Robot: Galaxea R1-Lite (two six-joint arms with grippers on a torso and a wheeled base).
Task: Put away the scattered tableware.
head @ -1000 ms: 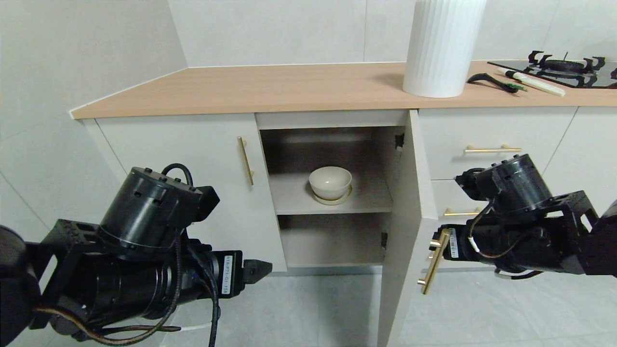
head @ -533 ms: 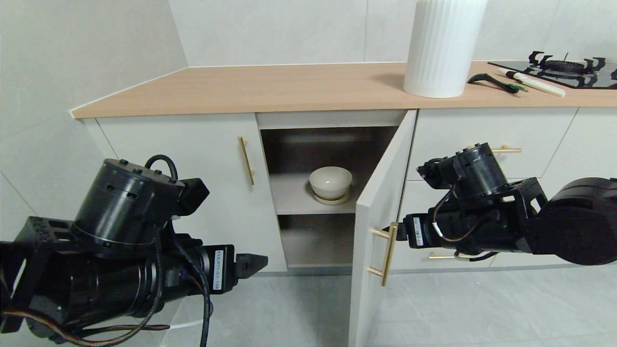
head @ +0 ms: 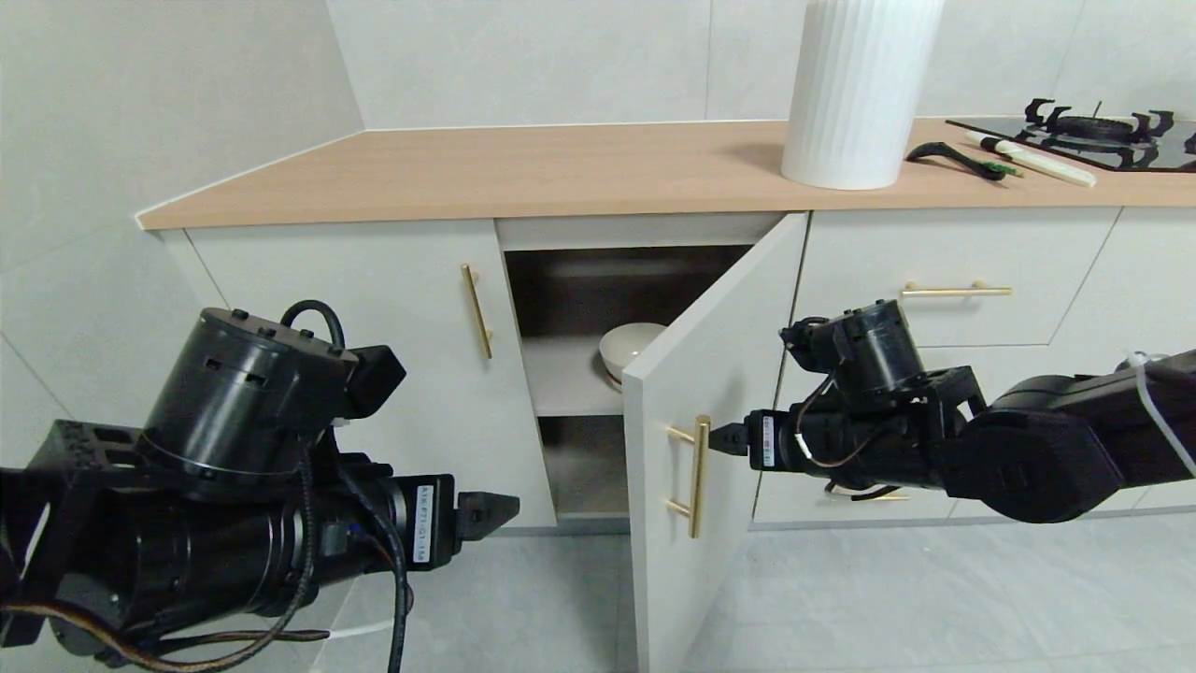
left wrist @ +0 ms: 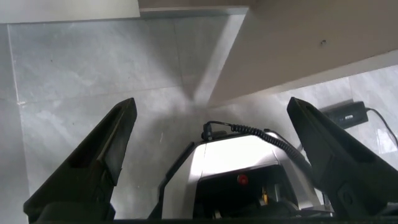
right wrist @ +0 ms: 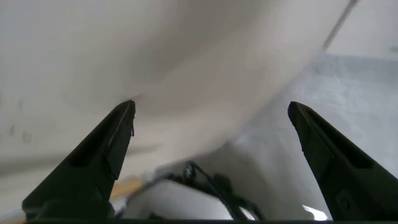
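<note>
Two grippers in sight, both w/ fingers spread wide and nothing held. The right gripper (head: pixel 724 437) sits at the outer face of the cabinet door (head: pixel 710 374), tip just beside the upper end of the door's gold handle (head: pixel 693 477); can't tell if it touches. In its wrist view the right gripper (right wrist: pixel 211 106) is up close to the pale door panel. The door stands approx. half shut and covers most of the opening.

The bowl (head: pixel 628 344), white, is upright on a saucer (head: pixel 613 379) on the upper shelf (head: pixel 561 379), close to the shelf's front edge, its right part hidden behind the door edge.

The left gripper (head: pixel 495 512) hangs low over the floor, in front of the closed left door, well apart from the bowl.

On the countertop (head: pixel 467 173), twd its right end: a tall white ribbed vase (head: pixel 860 89), then a black utensil (head: pixel 953 157) near the front edge, beside the hob (head: pixel 1103 131).
</note>
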